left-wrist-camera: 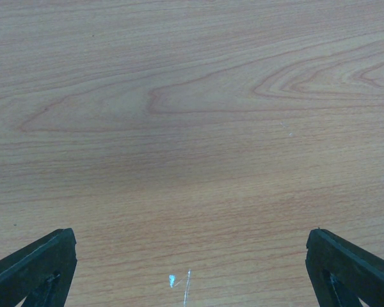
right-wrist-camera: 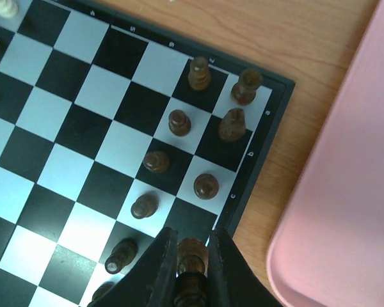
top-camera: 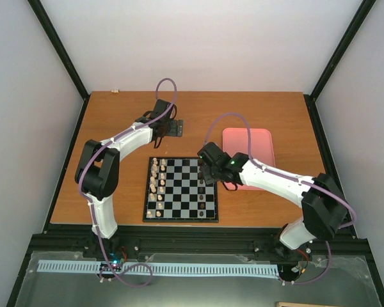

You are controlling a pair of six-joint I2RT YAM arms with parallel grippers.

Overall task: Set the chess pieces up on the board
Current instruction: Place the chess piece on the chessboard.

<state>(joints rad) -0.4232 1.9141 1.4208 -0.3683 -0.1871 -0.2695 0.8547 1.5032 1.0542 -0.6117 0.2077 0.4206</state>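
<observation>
Dark chess piece (right-wrist-camera: 192, 257) upright, long axis vertical, pinched in right gripper (right-wrist-camera: 192, 239) at board (right-wrist-camera: 83, 121) edge; left gripper (left-wrist-camera: 192, 265) wide

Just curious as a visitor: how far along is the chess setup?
Done: pale pieces line the left edge of the board, and several dark chess pieces stand along its right. In hand: the right gripper is shut on one more dark piece at an edge square. To do: squares behind that gripper are hidden; the left gripper hangs open.

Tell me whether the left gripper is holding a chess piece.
No, the left gripper stands wide open over the wooden table, with nothing between its fingers.
</observation>
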